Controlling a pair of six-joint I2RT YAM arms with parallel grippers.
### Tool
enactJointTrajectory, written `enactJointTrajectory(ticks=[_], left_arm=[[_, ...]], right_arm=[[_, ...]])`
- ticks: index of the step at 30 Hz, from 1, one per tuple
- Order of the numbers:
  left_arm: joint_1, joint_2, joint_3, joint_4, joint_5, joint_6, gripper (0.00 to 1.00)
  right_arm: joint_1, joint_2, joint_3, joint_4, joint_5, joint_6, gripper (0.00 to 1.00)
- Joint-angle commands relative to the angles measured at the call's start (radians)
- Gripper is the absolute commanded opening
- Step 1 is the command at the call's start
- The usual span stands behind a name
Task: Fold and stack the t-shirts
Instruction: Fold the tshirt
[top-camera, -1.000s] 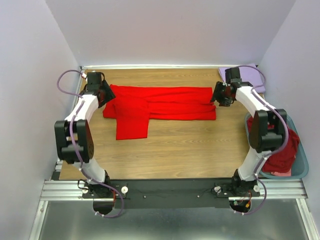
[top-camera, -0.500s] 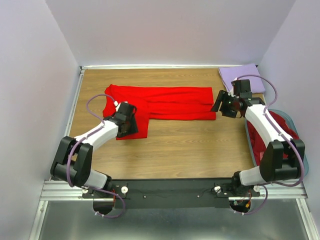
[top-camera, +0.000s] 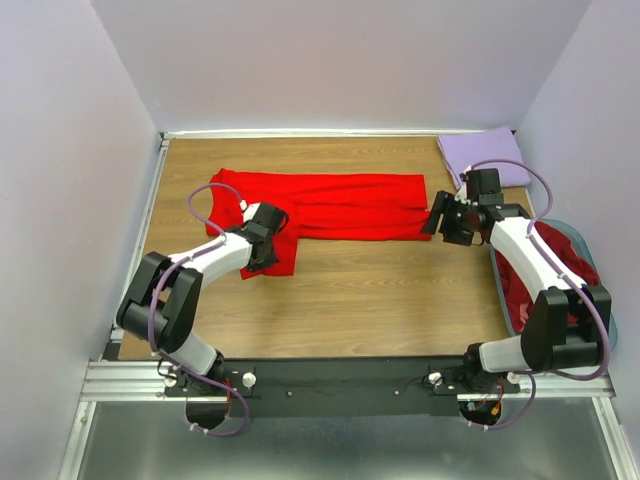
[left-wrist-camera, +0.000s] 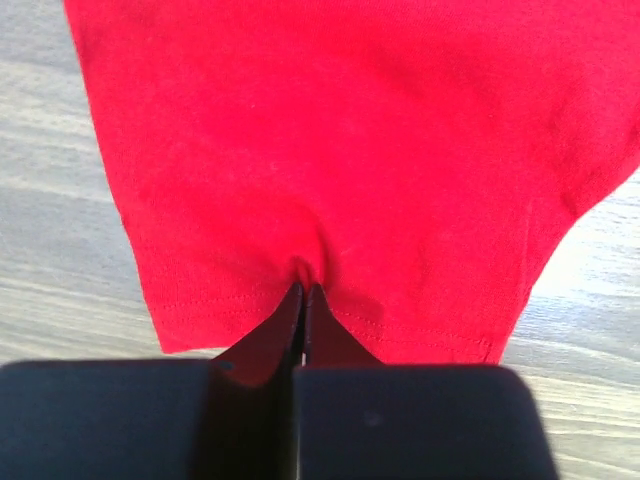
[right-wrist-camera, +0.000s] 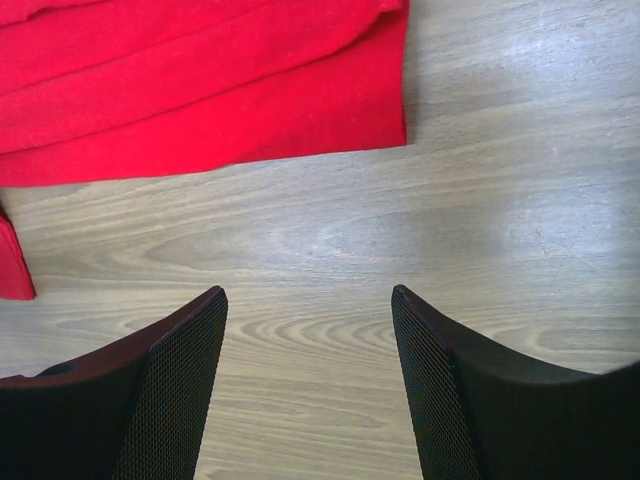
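The bright red t-shirt (top-camera: 340, 205) lies folded lengthwise across the upper middle of the table (top-camera: 380, 300). Your left gripper (left-wrist-camera: 303, 298), spread apart a moment ago, has now pinched tight on the hem of the sleeve that juts down at the shirt's lower left. Your right gripper (right-wrist-camera: 310, 370) stays spread wide over bare wood just beside the shirt's right end, holding nothing.
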Motion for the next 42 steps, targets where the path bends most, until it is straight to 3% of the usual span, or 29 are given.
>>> enactJointTrajectory(ticks=[1,7,11,17,21,28,31,32,35,42], left_arm=[[-0.009,0.034,0.068,-0.057,-0.056,0.001,0.0],[0.02,0.115,0.364,-0.087,-0.172,0.111,0.0],[0.066,0.282,0.631,-0.1,-0.202,0.172,0.0],[0.13,0.483,0.884,-0.069,-0.199,0.238,0.0],[0.141,0.574,0.986,-0.037,-0.212,0.29,0.0],[0.142,0.632,1.018,0.067,-0.196,0.298,0.02],[0.144,0.657,1.04,0.058,-0.192,0.288,0.18],[0.145,0.658,1.038,0.06,-0.192,0.283,0.37],[0.155,0.633,1.03,0.055,-0.164,0.269,0.69],[0.193,0.401,0.882,0.075,-0.13,0.223,0.73]], right_arm=[[-0.005,-0.008,0.004,-0.004,-0.029,-0.019,0.74],[-0.005,0.017,0.014,-0.006,-0.084,-0.023,0.73],[-0.003,0.014,0.009,-0.006,-0.126,-0.02,0.73],[-0.003,0.015,0.012,-0.006,-0.143,-0.025,0.73],[0.0,0.04,0.027,-0.002,-0.159,-0.028,0.73],[0.007,0.086,0.084,0.01,-0.164,-0.026,0.73],[0.009,0.121,0.11,0.031,-0.158,-0.013,0.72],[0.009,0.142,0.127,0.037,-0.156,-0.009,0.72],[0.009,0.181,0.153,0.066,-0.158,0.009,0.71],[0.007,0.242,0.17,0.134,-0.14,0.035,0.7]])
